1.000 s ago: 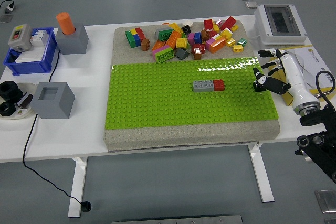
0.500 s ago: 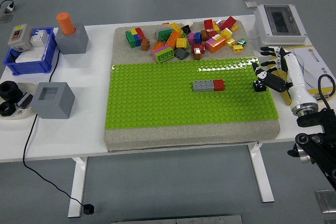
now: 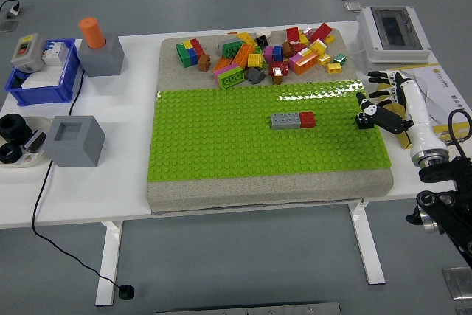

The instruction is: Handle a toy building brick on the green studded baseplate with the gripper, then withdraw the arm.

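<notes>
Nearest, the right arm comes in from the lower right corner, its hand (image 3: 383, 105) hanging at the right edge of the green studded baseplate (image 3: 221, 145). The fingers spread loosely and grip nothing, though a small black brick (image 3: 362, 120) sits on the plate's studs right at the fingertips — whether they touch it I cannot tell. Judging by that, the brick looks set down and the arm free to draw back.

Nearer the plate's middle a grey brick (image 3: 285, 119) and a red brick (image 3: 307, 119) stand joined in a row, pressed onto the studs. Beyond the plate, a heap of loose coloured bricks (image 3: 258, 55) lies on the grey mat — likely the supply. The white counter (image 3: 125, 175) carries it all.
</notes>
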{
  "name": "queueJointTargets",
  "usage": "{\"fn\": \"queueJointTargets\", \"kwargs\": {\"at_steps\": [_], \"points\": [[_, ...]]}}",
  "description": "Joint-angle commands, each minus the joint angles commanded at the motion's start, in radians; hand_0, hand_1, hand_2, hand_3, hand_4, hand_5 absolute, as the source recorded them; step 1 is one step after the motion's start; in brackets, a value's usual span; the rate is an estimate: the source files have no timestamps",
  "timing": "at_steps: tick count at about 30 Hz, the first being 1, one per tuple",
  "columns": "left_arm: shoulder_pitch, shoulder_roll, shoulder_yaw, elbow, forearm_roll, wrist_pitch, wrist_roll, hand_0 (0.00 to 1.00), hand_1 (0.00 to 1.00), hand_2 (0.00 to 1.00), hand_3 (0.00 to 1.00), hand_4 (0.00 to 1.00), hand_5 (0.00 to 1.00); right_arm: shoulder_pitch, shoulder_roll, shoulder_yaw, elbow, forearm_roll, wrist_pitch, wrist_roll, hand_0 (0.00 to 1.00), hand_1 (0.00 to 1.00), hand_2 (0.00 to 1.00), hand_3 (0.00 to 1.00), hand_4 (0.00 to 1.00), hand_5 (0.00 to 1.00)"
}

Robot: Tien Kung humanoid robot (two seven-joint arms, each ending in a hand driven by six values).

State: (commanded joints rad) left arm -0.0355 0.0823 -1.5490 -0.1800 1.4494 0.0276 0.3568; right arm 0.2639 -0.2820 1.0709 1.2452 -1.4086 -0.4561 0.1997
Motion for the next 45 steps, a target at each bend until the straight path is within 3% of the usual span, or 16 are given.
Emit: {"fn": "queueJointTargets", "kwargs": {"at_steps": [5,6,11,16,23,31,36,37,41,42,45], "points": [[0.000,0.000,-0.002,0.000,0.003,0.000,0.000,0.772,0.756,0.699,0.580,0.996,0.800,0.028,-0.021,-0.004,-0.014,-0.110,0.012,-0.038,0.454,0.576,0.710,0.675,0.729,0.241],[-0.001,0.000,-0.003,0.000,0.005,0.000,0.001,0.773,0.756,0.699,0.580,0.997,0.804,0.039,-0.032,-0.006,-0.024,-0.145,0.021,-0.054,0.508,0.626,0.743,0.677,0.728,0.241],[-0.002,0.001,-0.007,0.000,0.008,0.000,0.002,0.773,0.756,0.699,0.580,0.997,0.804,0.088,-0.072,-0.022,-0.051,-0.303,0.076,-0.125,0.508,0.626,0.743,0.677,0.728,0.241],[-0.002,0.001,-0.008,0.000,0.009,0.001,0.002,0.773,0.756,0.700,0.580,0.997,0.805,0.107,-0.072,-0.030,-0.058,-0.416,0.082,-0.137,0.527,0.649,0.757,0.683,0.729,0.236],[-0.002,-0.002,-0.006,0.000,0.005,0.004,0.001,0.773,0.756,0.700,0.581,0.997,0.804,0.093,-0.055,-0.026,-0.065,-0.409,0.051,-0.112,0.519,0.646,0.752,0.680,0.728,0.236],[-0.002,-0.001,-0.006,0.000,0.005,0.004,0.002,0.773,0.757,0.700,0.582,0.997,0.805,0.100,-0.065,-0.034,-0.070,-0.429,0.059,-0.120,0.522,0.647,0.754,0.682,0.728,0.216],[-0.002,0.000,-0.008,0.000,0.007,0.004,0.002,0.773,0.757,0.700,0.582,0.997,0.805,0.125,-0.083,-0.048,-0.077,-0.517,0.140,-0.201,0.522,0.647,0.754,0.682,0.728,0.216],[-0.002,0.000,-0.008,0.000,0.008,0.004,0.002,0.773,0.757,0.700,0.582,0.997,0.806,0.129,-0.085,-0.050,-0.077,-0.533,0.155,-0.216,0.601,0.709,0.813,0.703,0.728,0.201],[-0.002,0.002,-0.007,0.000,0.007,0.004,0.002,0.773,0.757,0.700,0.582,0.997,0.806,0.149,-0.103,-0.062,-0.058,-0.615,0.224,-0.291,0.601,0.709,0.813,0.703,0.728,0.201],[-0.002,0.002,-0.008,0.000,0.007,0.004,0.002,0.774,0.757,0.700,0.583,0.996,0.807,0.153,-0.107,-0.065,-0.052,-0.631,0.235,-0.304,0.644,0.741,0.833,0.718,0.728,0.198],[-0.002,0.003,-0.008,0.000,0.008,0.005,0.002,0.774,0.757,0.700,0.583,0.996,0.807,0.165,-0.120,-0.078,-0.044,-0.659,0.259,-0.332,0.644,0.741,0.833,0.718,0.728,0.198]]}}
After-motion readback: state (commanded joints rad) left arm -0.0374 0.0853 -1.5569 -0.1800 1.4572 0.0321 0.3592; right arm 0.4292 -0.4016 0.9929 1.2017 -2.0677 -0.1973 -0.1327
